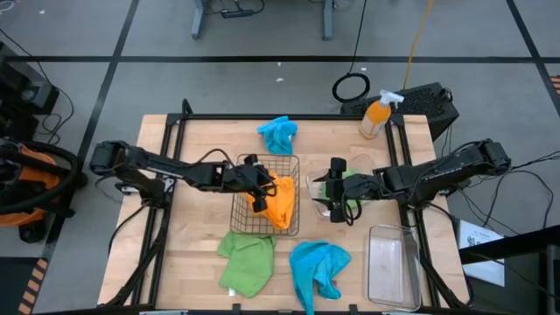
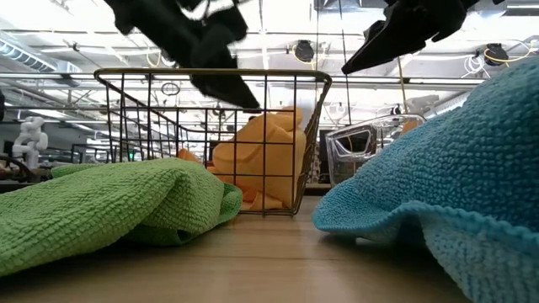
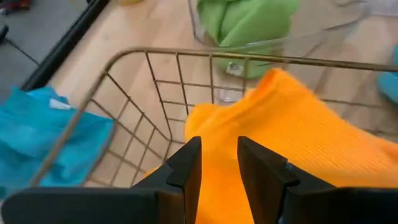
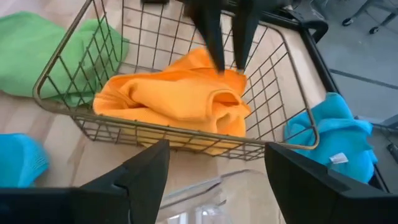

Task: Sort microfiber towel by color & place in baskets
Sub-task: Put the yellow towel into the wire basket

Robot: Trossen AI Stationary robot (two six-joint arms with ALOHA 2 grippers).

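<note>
Left wrist view: orange towel [image 3: 298, 143] between left gripper [image 3: 219, 163] jaws.

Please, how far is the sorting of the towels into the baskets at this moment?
Done: orange towel lies in the wire basket, and a green towel is in the clear tub.
In hand: the left gripper hangs over the orange cloth, fingers apart; the right gripper is open above the tub.
Left: one green towel and two blue towels on the table; the clear bin looks empty.
</note>
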